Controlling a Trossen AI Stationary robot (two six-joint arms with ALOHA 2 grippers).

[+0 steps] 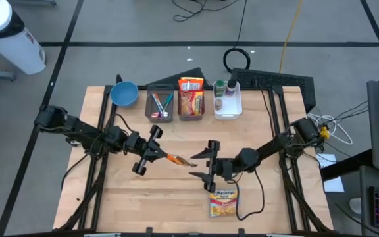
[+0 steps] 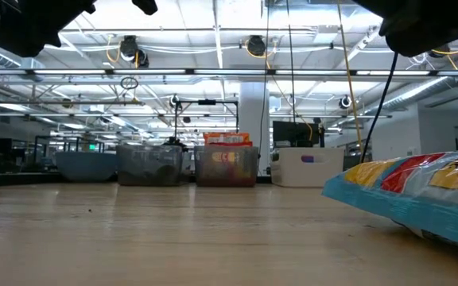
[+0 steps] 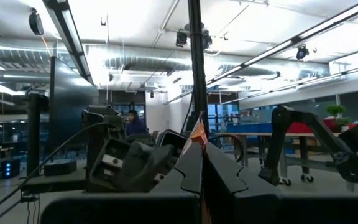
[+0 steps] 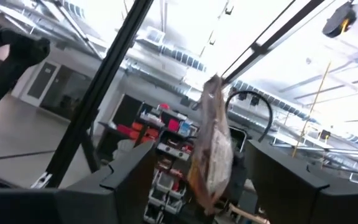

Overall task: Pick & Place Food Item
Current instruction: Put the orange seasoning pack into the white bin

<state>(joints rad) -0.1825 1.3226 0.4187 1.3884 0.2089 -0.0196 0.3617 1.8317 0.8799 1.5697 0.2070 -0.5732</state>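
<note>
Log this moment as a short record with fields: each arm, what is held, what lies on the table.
left gripper: jaws shut on the packet, held above mid-table
right gripper: jaws open, on either side of the packet's far end, not gripping it
handover: packet is between both arms, edge-on in the left wrist view
noodle pack: flat on the table, near edge, below the right gripper
back row: blue bowl, bin of utensils, bin of snack packs, white bin with bottles

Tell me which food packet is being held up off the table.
The orange packet pinched in the left gripper, mid-table, pointing toward the open right gripper. The other packets are not held: one lies flat near the front edge, another stands in a bin.
</note>
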